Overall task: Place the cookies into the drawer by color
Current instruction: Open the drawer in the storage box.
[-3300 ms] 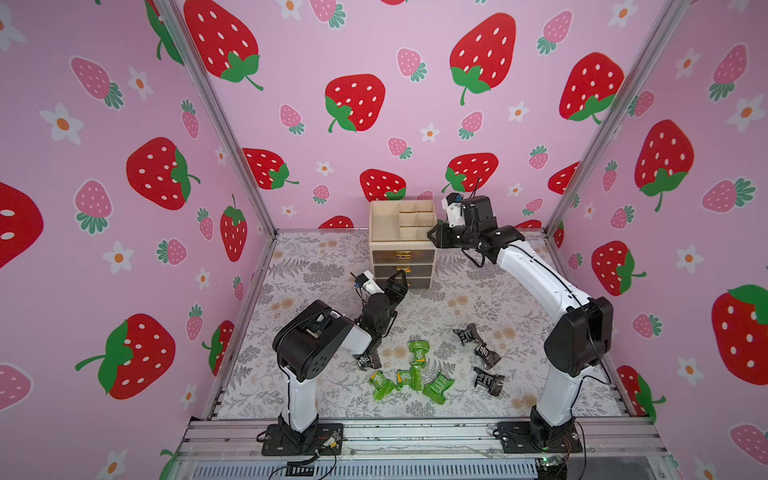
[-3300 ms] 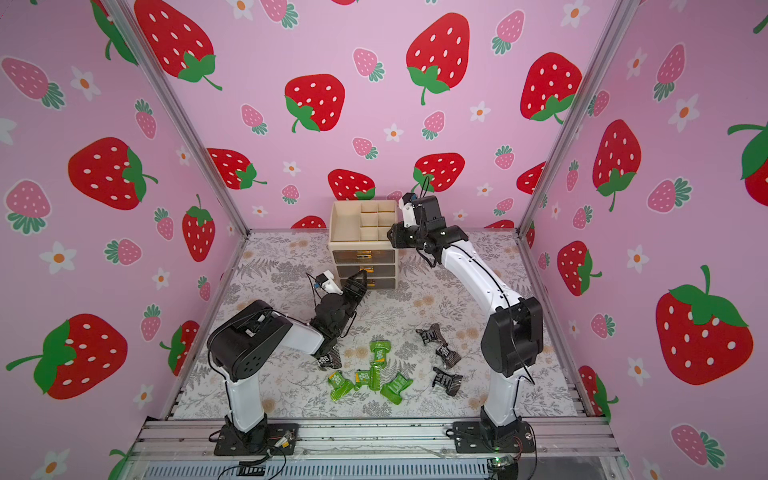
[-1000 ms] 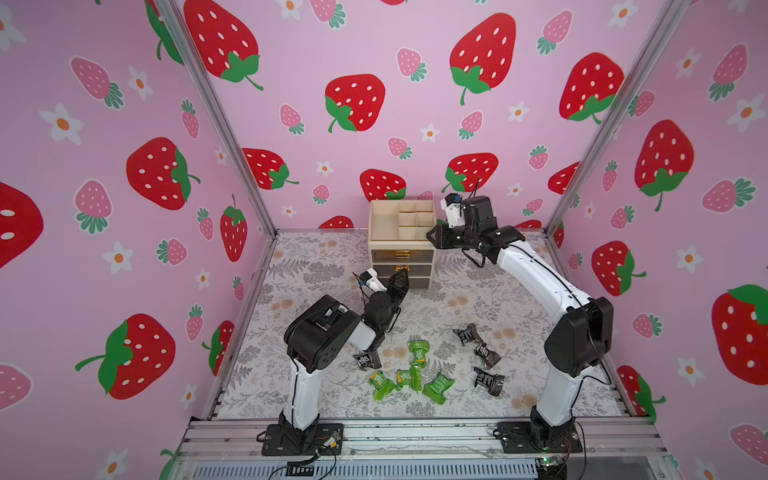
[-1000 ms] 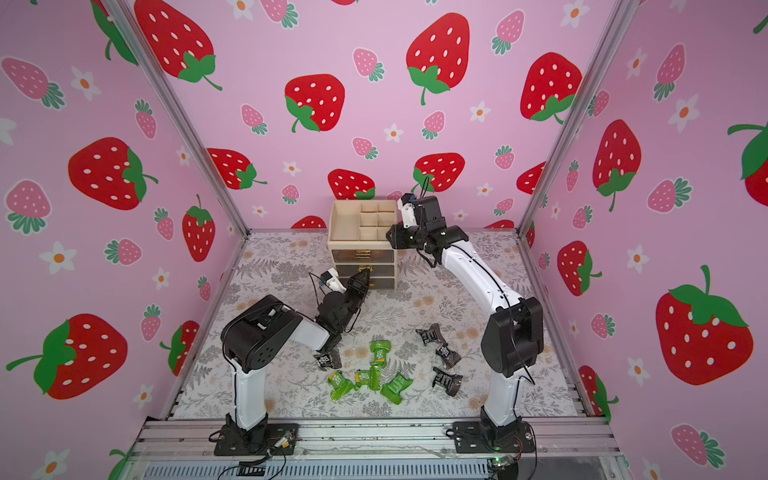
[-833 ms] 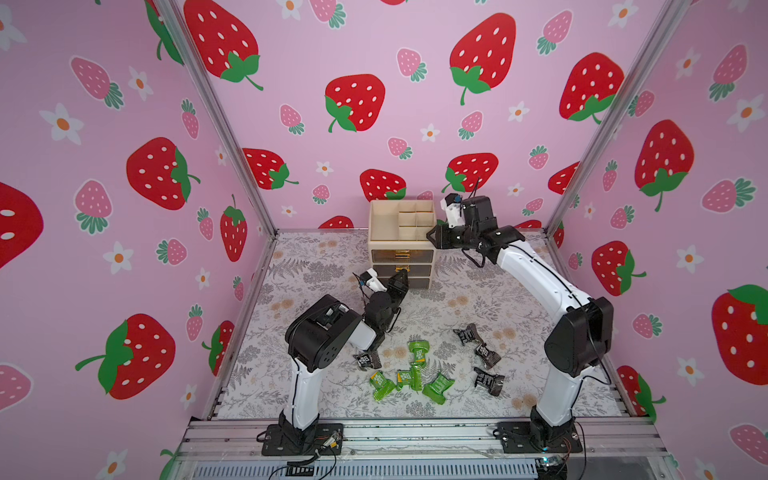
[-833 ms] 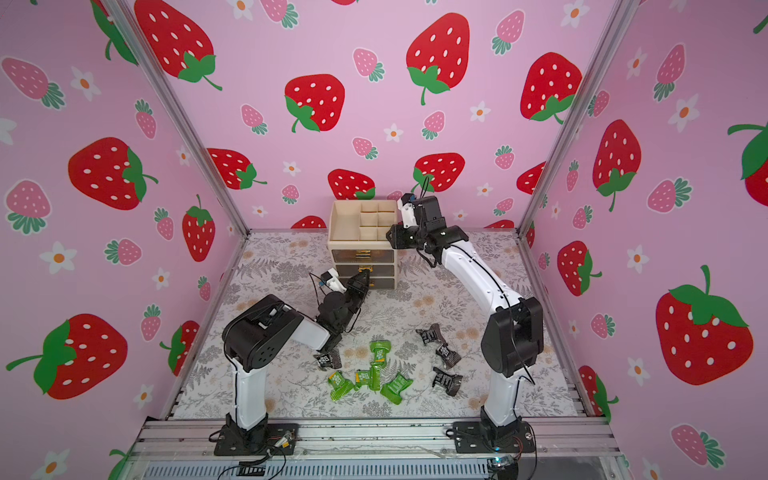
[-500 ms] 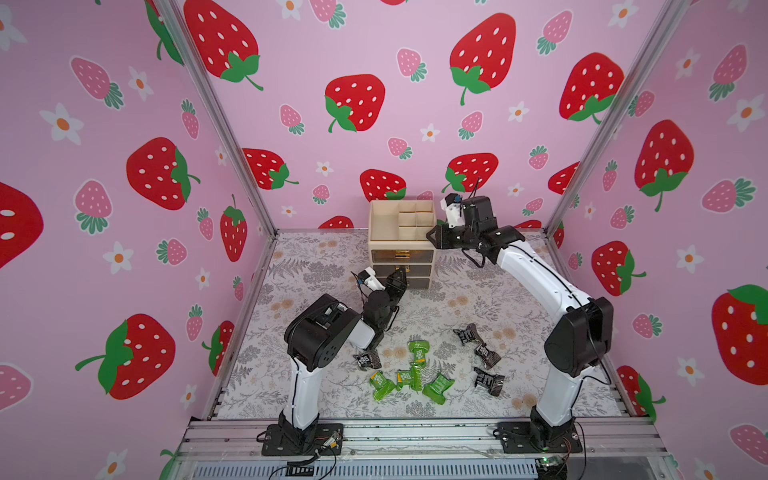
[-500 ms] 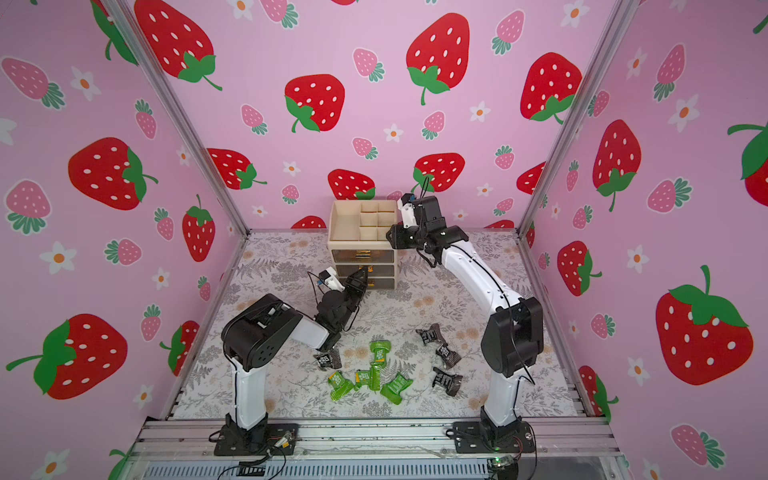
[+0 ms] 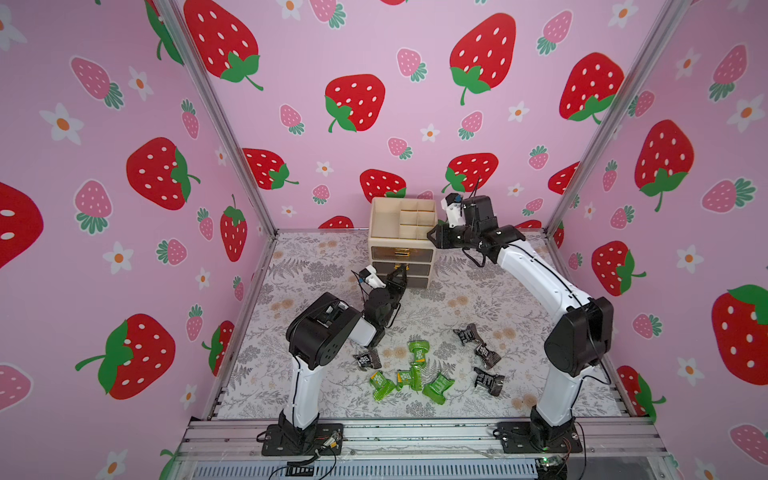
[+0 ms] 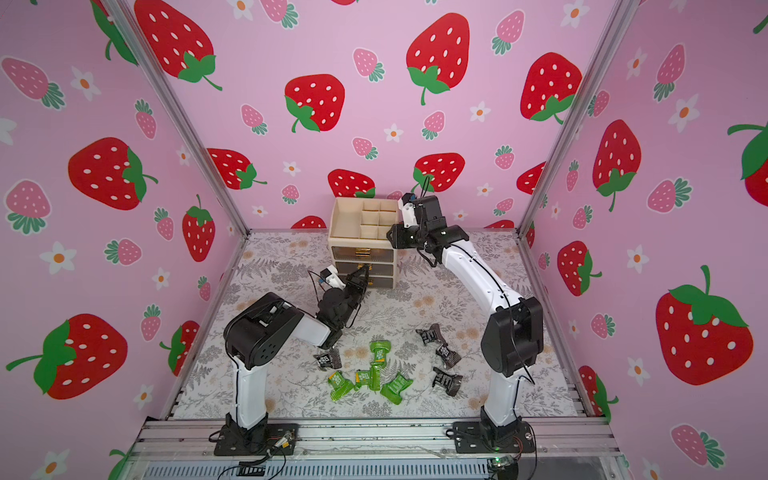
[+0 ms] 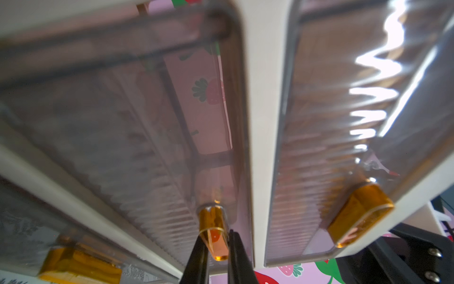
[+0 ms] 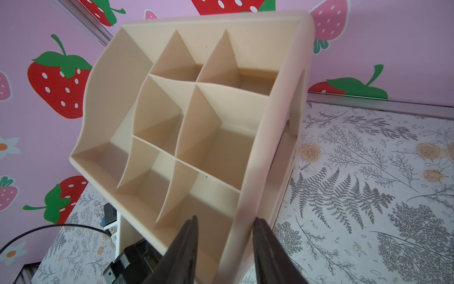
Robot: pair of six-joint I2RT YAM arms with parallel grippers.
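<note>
The drawer is a beige unit with three smoky fronts, standing at the back in both top views. My left gripper is shut on the gold handle of the middle drawer, which looks closed. My right gripper straddles the unit's right wall, one finger inside the divided top and one outside, clamping it. Green cookies and black cookies lie loose on the floral mat in front. No orange cookies show.
One black cookie lies close beside my left arm's elbow. The divided tray top holds nothing. Pink strawberry walls close in the back and both sides, and a metal rail runs along the front.
My left gripper has closed its fingers onto the middle drawer's gold handle. The unit has shifted slightly; the right arm and the cookies have not moved.
</note>
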